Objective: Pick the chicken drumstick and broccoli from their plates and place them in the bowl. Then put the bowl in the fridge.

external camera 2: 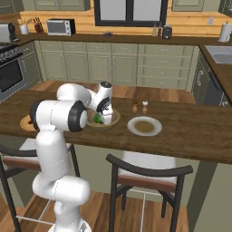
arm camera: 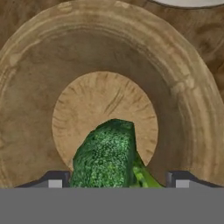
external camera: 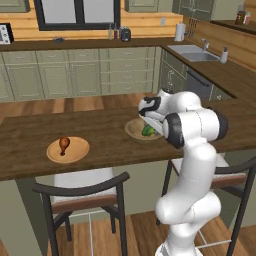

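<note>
The deep wooden bowl stands mid-counter with the green broccoli inside it. My gripper hangs low over the bowl, open, with the floret between its spread fingertips. The reddish-brown drumstick lies on the tan wooden plate at the counter's left. To the right of the bowl sits the pale plate. The fridge is out of view.
Salt and pepper shakers stand just behind the pale plate. Two dark-framed chairs are tucked under the counter's near edge. The sink and green cabinets line the far walls.
</note>
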